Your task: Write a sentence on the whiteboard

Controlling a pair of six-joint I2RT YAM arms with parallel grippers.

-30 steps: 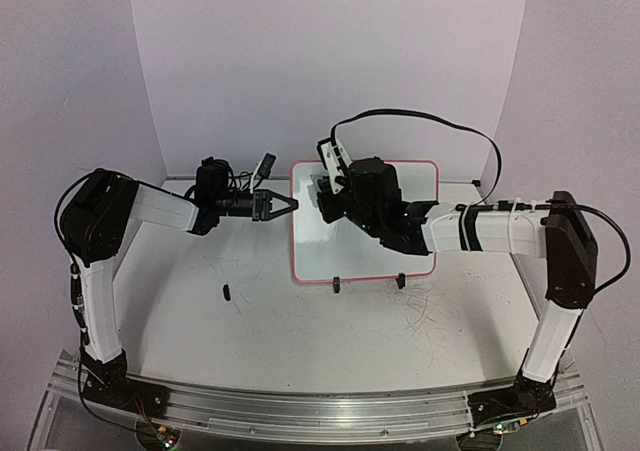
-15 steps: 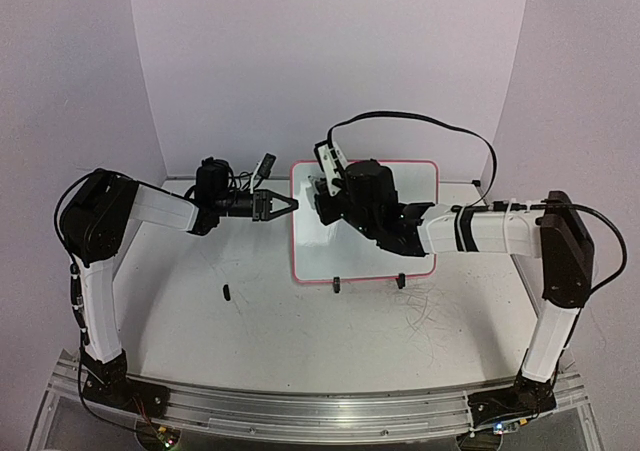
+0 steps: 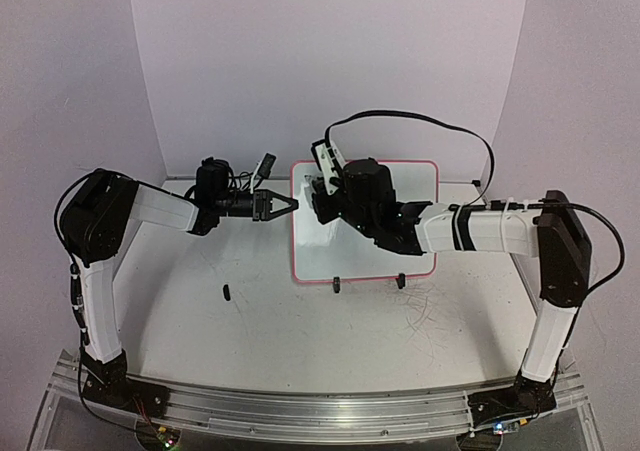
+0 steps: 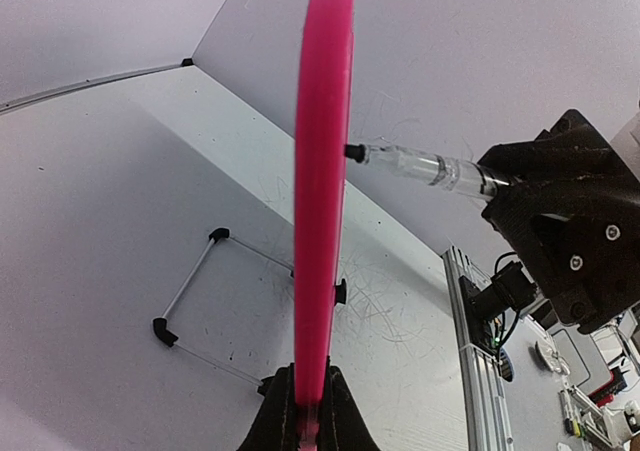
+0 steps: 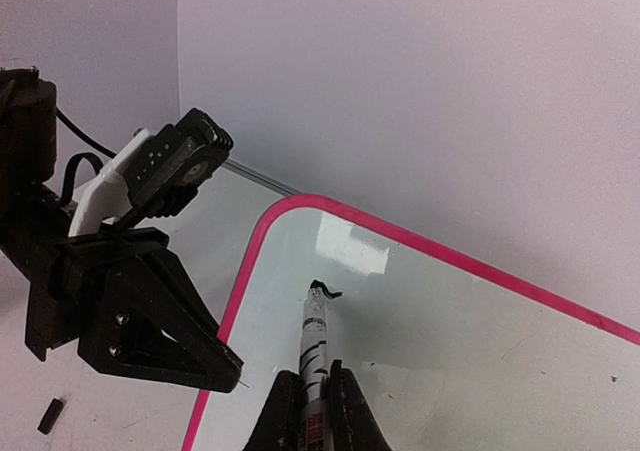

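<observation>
The whiteboard (image 3: 318, 259), glossy white with a pink frame, stands tilted at the back middle of the table. My left gripper (image 3: 292, 203) is shut on its left frame edge; the left wrist view shows the frame (image 4: 322, 171) edge-on, clamped between the black fingers (image 4: 278, 416). My right gripper (image 3: 322, 203) hangs over the board's upper left, shut on a marker (image 5: 315, 336). The marker's tip rests on the board surface (image 5: 450, 341) beside a short black stroke (image 5: 330, 293). The clear marker barrel (image 4: 420, 164) also meets the board from the right.
Two black clip feet (image 3: 337, 284) (image 3: 400, 280) hold the board's lower edge. A small black piece (image 3: 226, 292) lies on the table to the left. A wire stand (image 4: 190, 281) sits behind the board. Walls close in at the back and sides.
The right arm with the marker has shifted slightly left and toward the board's top. The left arm and the board have stayed put.
</observation>
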